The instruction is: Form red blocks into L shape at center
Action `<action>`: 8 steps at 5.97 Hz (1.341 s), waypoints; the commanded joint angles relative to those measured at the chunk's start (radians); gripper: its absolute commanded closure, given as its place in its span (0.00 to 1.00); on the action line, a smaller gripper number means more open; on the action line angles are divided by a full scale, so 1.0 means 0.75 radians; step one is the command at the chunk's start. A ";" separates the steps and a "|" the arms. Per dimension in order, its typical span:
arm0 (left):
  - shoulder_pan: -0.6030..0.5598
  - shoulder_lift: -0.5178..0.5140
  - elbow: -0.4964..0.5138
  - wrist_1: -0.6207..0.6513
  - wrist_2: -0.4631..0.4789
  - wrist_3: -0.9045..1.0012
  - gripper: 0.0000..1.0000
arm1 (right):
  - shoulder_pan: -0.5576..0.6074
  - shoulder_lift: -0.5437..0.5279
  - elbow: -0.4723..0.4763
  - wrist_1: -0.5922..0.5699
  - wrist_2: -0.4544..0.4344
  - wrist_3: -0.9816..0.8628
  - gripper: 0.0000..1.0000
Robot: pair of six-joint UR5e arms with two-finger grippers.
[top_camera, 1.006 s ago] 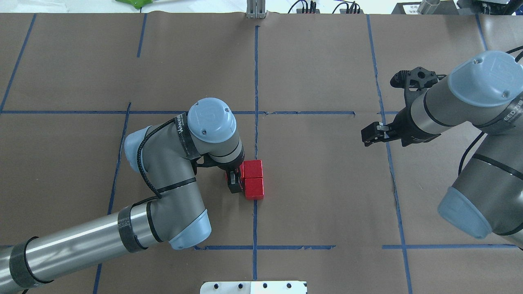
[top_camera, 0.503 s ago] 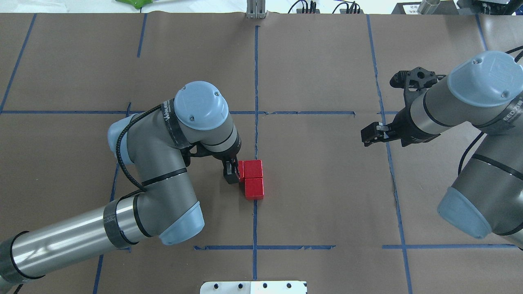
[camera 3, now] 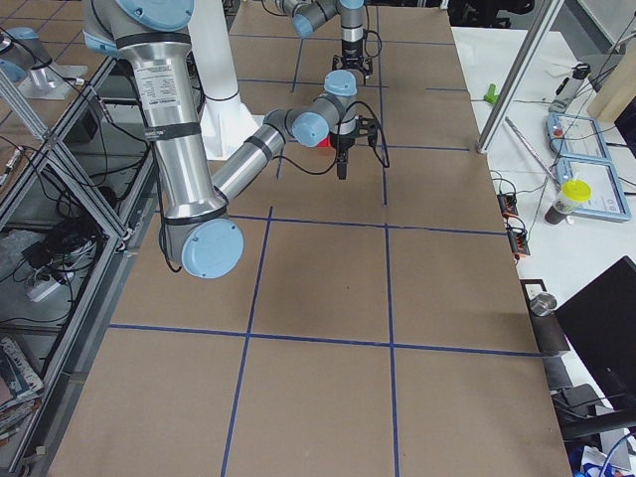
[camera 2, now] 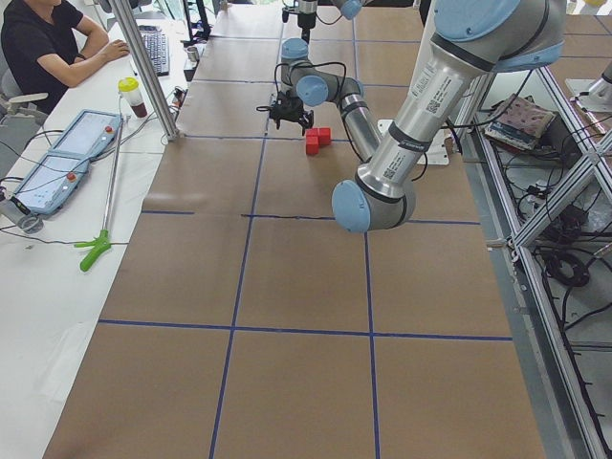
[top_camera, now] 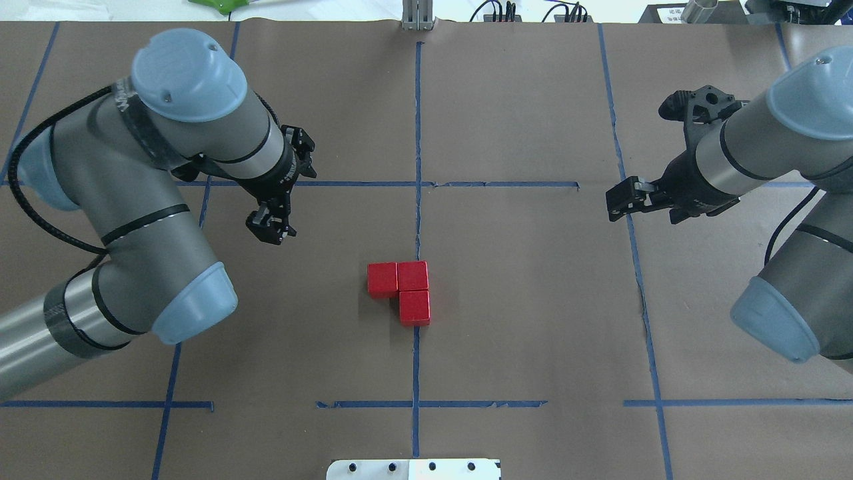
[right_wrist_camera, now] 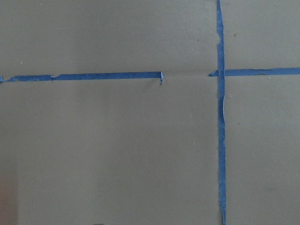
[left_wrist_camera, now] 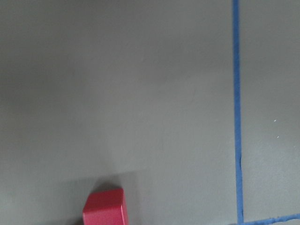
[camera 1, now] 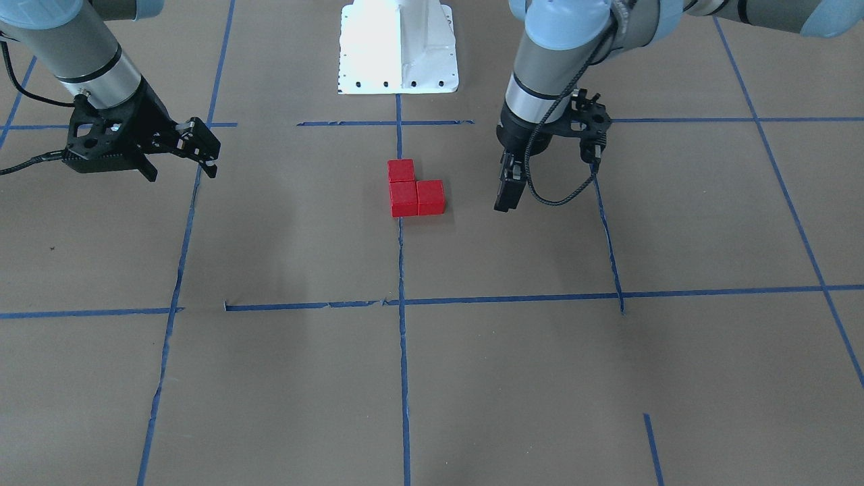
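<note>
Three red blocks lie touching in an L on the brown paper at the center, beside the vertical blue tape line point(top_camera: 418, 220): one point(top_camera: 382, 279) on the left, one point(top_camera: 413, 275) at the corner, one point(top_camera: 414, 307) nearer me. They also show in the front view point(camera 1: 416, 191). The left wrist view shows one block point(left_wrist_camera: 105, 206) at its bottom edge. My left gripper point(top_camera: 270, 228) hangs open and empty, up and to the left of the blocks, well apart from them. My right gripper point(top_camera: 616, 199) is open and empty far to the right.
The white robot base plate point(top_camera: 413, 469) sits at the near table edge. A torn horizontal tape line point(top_camera: 506, 184) runs beyond the blocks. An operator point(camera 2: 48, 38) sits at a side desk with tablets and a bottle. Cables and metal fixtures line the far edge.
My left gripper let go of the third block beside the other two and drew back up and to the left. My right gripper shifted slightly up and right.
</note>
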 commanded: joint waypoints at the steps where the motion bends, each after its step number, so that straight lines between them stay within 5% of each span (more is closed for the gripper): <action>1: -0.154 0.179 -0.053 -0.009 -0.062 0.595 0.00 | 0.162 -0.006 -0.055 -0.004 0.090 -0.096 0.00; 4: -0.402 0.494 -0.098 -0.013 -0.144 1.536 0.00 | 0.342 -0.071 -0.109 -0.004 0.198 -0.264 0.00; 6: -0.616 0.603 -0.078 -0.009 -0.308 2.018 0.00 | 0.485 -0.171 -0.119 -0.010 0.306 -0.437 0.00; 8: -0.772 0.628 0.048 -0.011 -0.313 2.472 0.00 | 0.616 -0.233 -0.142 -0.132 0.324 -0.725 0.00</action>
